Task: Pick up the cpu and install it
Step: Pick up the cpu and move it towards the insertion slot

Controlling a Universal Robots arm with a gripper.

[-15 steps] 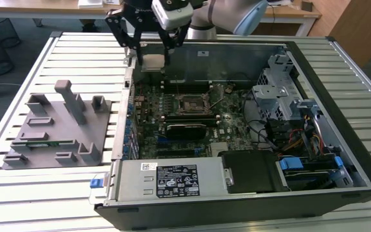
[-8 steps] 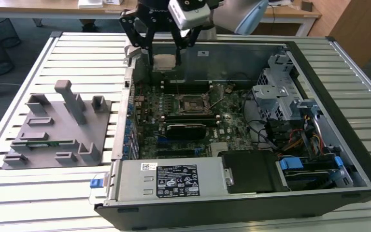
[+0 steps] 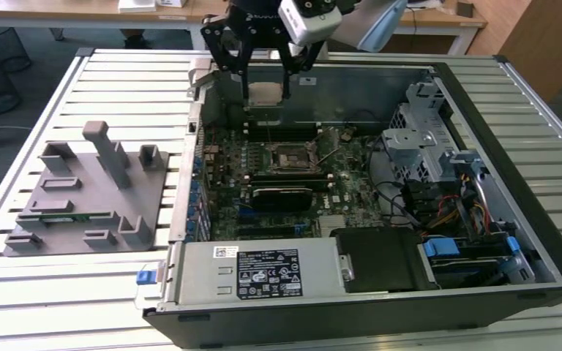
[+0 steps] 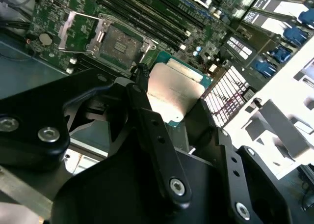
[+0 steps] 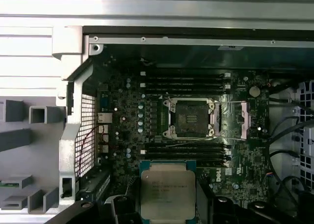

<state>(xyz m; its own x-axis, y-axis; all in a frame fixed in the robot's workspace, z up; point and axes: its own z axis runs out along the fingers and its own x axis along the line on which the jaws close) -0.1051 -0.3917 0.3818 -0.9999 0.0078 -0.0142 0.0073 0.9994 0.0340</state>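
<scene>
Holds the cpu (image 3: 264, 93) in the upper middle of the exterior view, between the two black fingers (image 3: 239, 64) of the gripper (image 3: 264, 82). Closed on two opposite edges of the chip, opened no wider than the chip itself. Hangs in the air over the far part of the open computer case (image 3: 515, 124), apart from the green motherboard (image 3: 261, 172) below it.

In the second wrist view, shows the cpu (image 4: 174, 91) as a shiny silver square with a green rim, pressed on both sides by the fingers (image 4: 147, 126) and a little tilted against the board. In the first wrist view, shows the same cpu (image 5: 168, 192) with its metal top facing the camera, just beside the rows of black memory slots (image 5: 186, 153).

Has not reached the cpu socket (image 3: 291, 157), which lies near the centre of the exterior view, well apart from the chip. Looks open and bare in both wrist views (image 4: 117, 42) (image 5: 190, 118), with the metal frame (image 5: 244, 118) folded to the side.

At the exterior view's left, on the slatted metal table (image 3: 27, 292), stands a grey fixture block (image 3: 76, 197) with upright posts. In the lower middle of the frame, lies the silver power supply (image 3: 257, 272) inside the case.
</scene>
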